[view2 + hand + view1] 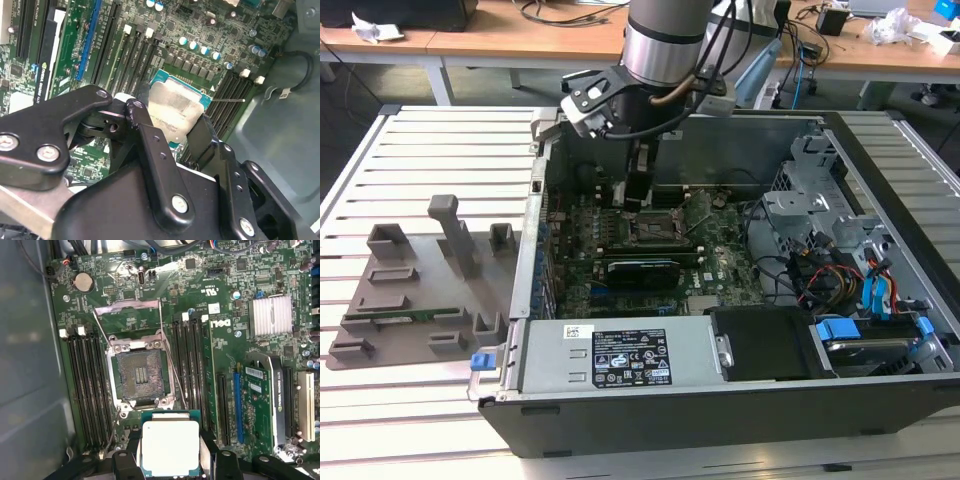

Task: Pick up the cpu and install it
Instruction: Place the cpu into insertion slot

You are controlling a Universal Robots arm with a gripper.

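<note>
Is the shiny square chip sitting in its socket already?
No, the cpu is held in the gripper, apart from the socket, whose contact field lies bare.

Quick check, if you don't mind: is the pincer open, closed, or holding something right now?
Pincer: closed on the chip, holding it over the motherboard near the empty socket.

The cpu (170, 442), a flat square chip with silver-grey top plate, was clamped in the gripper (171, 456), near the empty socket (140, 375).
</note>
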